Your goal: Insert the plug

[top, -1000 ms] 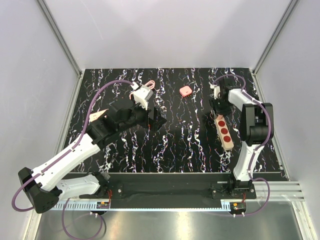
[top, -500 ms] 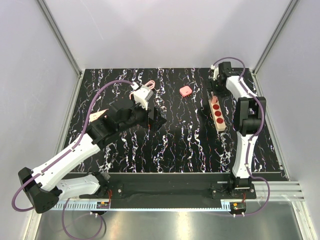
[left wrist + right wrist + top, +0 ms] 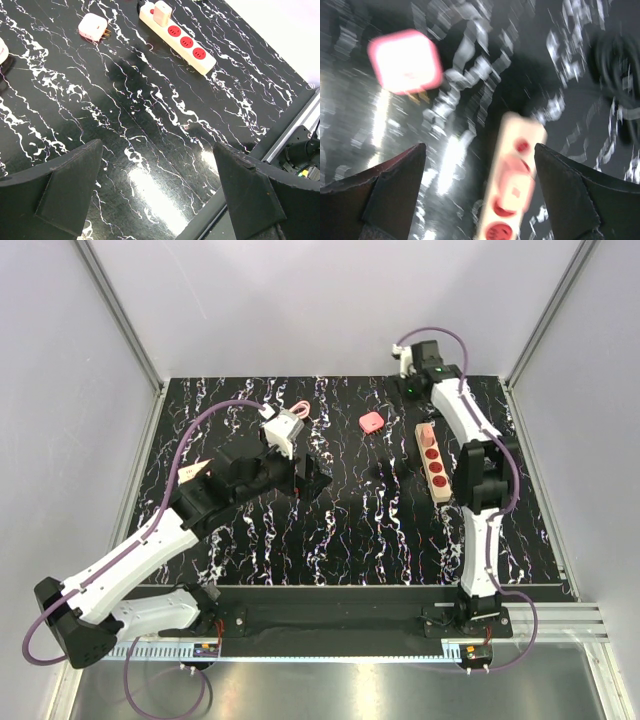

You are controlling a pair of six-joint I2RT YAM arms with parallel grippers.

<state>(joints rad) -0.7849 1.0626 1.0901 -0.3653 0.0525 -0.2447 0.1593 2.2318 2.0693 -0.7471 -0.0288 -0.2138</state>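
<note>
Plug (image 3: 371,422) lies loose on the table (image 3: 330,530) near the power strip (image 3: 434,462), and with our right gripper (image 3: 480,145) and left gripper (image 3: 158,145) both spread empty, we could pinch it askew and misalign its prongs.

The plug (image 3: 371,423) lies on the table (image 3: 350,540) toward its far edge, just left of the power strip (image 3: 433,461) and apart from it. The strip runs near-to-far along the right side, with a small cube (image 3: 162,12) seated on its far end. A coiled cable (image 3: 300,406) lies well left of the plug, the left gripper (image 3: 155,150) hangs over the table's middle, and the right gripper (image 3: 480,147) hangs above the strip's far end.
</note>
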